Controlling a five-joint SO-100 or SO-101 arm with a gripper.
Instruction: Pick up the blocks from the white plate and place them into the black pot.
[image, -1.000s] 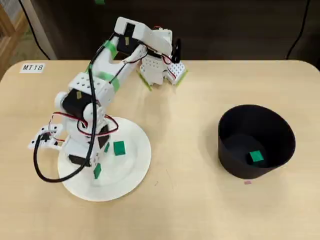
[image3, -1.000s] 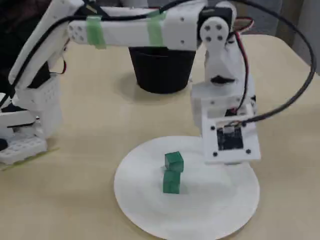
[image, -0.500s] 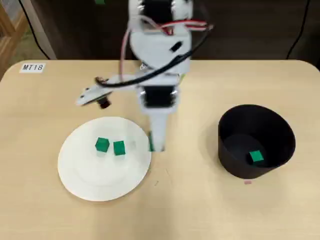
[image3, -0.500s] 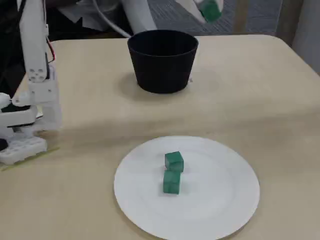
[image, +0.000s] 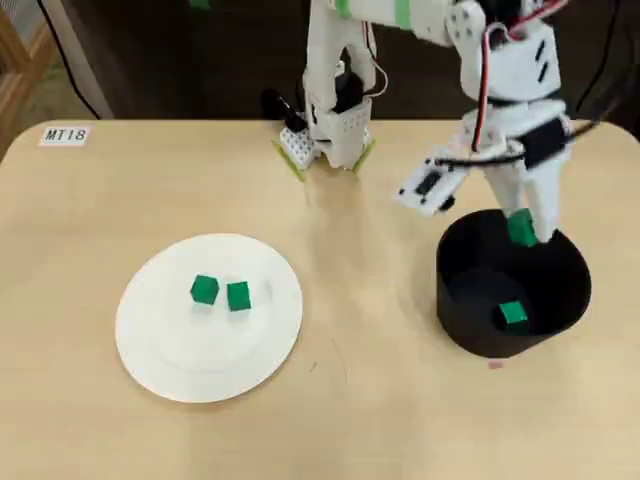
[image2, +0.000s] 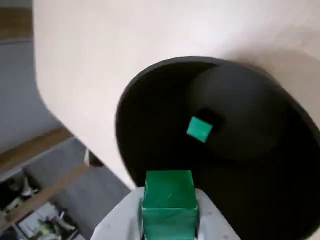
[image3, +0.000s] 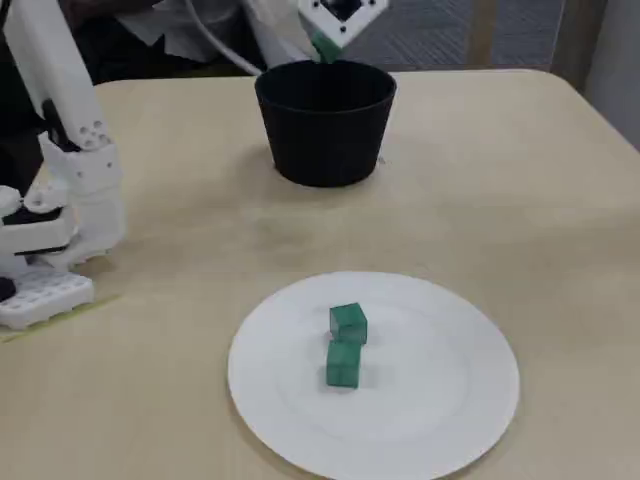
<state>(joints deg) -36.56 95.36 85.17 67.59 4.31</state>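
My gripper (image: 522, 231) is shut on a green block (image: 520, 226) and hangs over the back part of the black pot (image: 452, 300) at the right of the overhead view. One more green block (image: 512, 314) lies on the pot's floor. In the wrist view the held block (image2: 168, 197) sits between the fingers above the pot's (image2: 150, 125) opening, with the lying block (image2: 199, 129) below. Two green blocks (image: 204, 290) (image: 238, 296) rest side by side on the white plate (image: 200, 365) at the left. In the fixed view the gripper (image3: 322, 45) hovers just above the pot's (image3: 325, 140) rim.
The arm's white base (image: 325, 140) stands at the table's back edge, between plate and pot. A label reading MT18 (image: 66, 134) is stuck at the back left corner. In the fixed view the base (image3: 45, 290) is at the left, beside the plate (image3: 430, 400).
The arm lifted off the plate with a green block and swung right across the table to above the pot. Two blocks stay on the plate, unmoved.
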